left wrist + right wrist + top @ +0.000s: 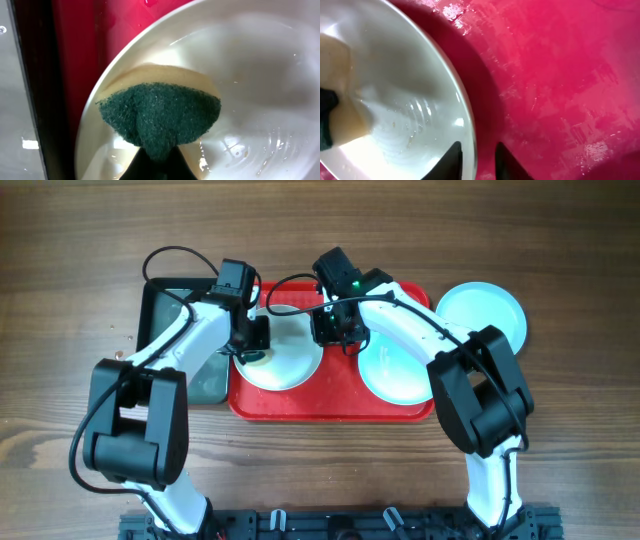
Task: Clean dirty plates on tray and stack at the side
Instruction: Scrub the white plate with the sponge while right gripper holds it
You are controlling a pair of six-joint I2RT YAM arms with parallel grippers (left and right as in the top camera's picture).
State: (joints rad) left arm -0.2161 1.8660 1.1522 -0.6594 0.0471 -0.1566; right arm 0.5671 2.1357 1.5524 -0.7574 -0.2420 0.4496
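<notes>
**Scrubbing the white plate**

The white plate lies at the left end of the red tray. The left gripper, clamped on a sponge, presses it there. The right gripper stands narrowly parted astride the rim. The next move likely calls for a firm rim pinch.

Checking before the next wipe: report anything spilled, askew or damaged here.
Nothing looks damaged or askew. The red tray carries a wet film beside the white plate, likely wash water rather than a spill. The sponge sits crumpled on that plate, pinched in the left fingers.
</notes>
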